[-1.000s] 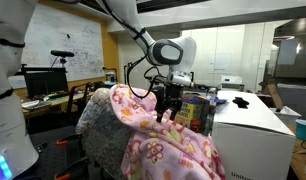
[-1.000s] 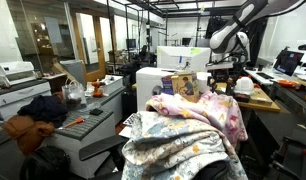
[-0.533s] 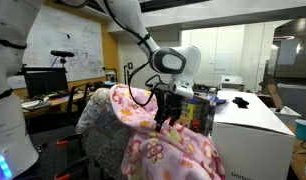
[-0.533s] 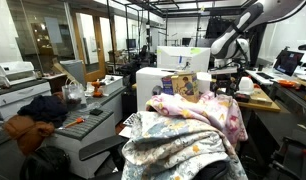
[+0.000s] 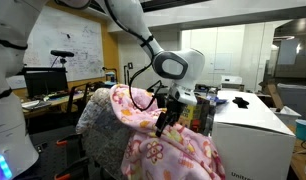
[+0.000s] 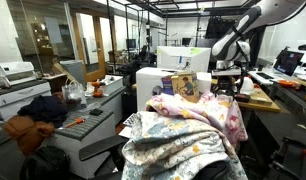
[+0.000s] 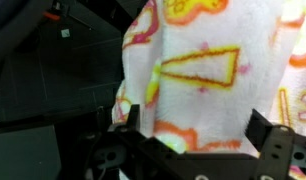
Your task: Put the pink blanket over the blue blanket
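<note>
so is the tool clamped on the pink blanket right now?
No, in the wrist view the tool has its jaws wide apart, and the pink blanket shows between them unpinched.

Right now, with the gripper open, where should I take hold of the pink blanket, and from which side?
Probably the bunched top edge of the pink blanket, coming down from above: the open gripper hangs right over it, and the wrist view shows the cloth's border lying between its jaws.

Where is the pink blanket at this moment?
In both exterior views the pink blanket lies draped at centre against the blue blanket, beside the white box; the open pincer hangs right at its top edge.
</note>
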